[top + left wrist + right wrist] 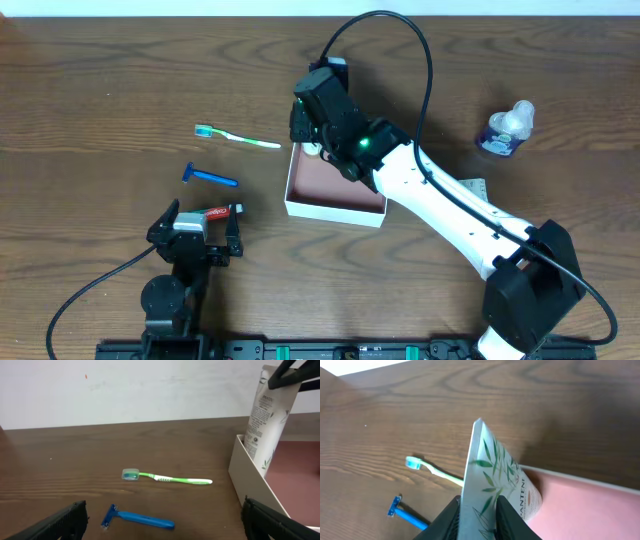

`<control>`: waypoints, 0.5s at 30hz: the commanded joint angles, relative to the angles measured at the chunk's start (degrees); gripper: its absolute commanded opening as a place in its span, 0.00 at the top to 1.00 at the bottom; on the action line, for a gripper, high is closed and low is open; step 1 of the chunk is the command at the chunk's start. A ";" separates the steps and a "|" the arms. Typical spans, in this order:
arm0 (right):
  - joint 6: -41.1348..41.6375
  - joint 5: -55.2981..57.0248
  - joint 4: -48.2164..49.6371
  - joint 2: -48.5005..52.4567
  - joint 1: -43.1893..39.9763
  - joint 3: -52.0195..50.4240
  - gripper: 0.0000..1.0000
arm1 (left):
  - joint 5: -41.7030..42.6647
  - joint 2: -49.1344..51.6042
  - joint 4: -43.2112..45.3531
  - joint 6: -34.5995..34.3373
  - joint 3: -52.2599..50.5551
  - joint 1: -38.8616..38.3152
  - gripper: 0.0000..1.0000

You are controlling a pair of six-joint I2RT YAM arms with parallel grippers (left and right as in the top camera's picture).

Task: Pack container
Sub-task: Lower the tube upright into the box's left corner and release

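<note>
The container (333, 209), a shallow white-walled box with a pinkish inside, sits mid-table; its wall (248, 471) and floor (590, 510) show in the wrist views. My right gripper (320, 132) (478, 503) hangs over the container's far left corner, shut on a white tube (265, 417) (495, 477) printed with green leaves. The tube stands tilted with its lower end inside the box. My left gripper (200, 228) (162, 509) stands open near the table's front left, nothing between its fingers.
A green toothbrush (238, 137) (167, 478) and a blue razor (210, 177) (140, 519) lie left of the container. A red-and-white toothpaste tube (215, 212) lies by the left gripper. A small dark-blue container with a whitish top stands far right.
</note>
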 commanded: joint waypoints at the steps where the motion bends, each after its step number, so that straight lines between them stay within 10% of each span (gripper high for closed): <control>1: 2.34 -0.48 -0.66 -0.22 0.92 0.70 0.79 | 0.46 0.07 -2.16 0.15 -0.85 -0.24 0.02; 15: 0.98 0.15 -1.03 -0.70 -0.37 0.72 0.59 | 0.46 0.07 -2.16 0.15 -0.85 -0.24 0.02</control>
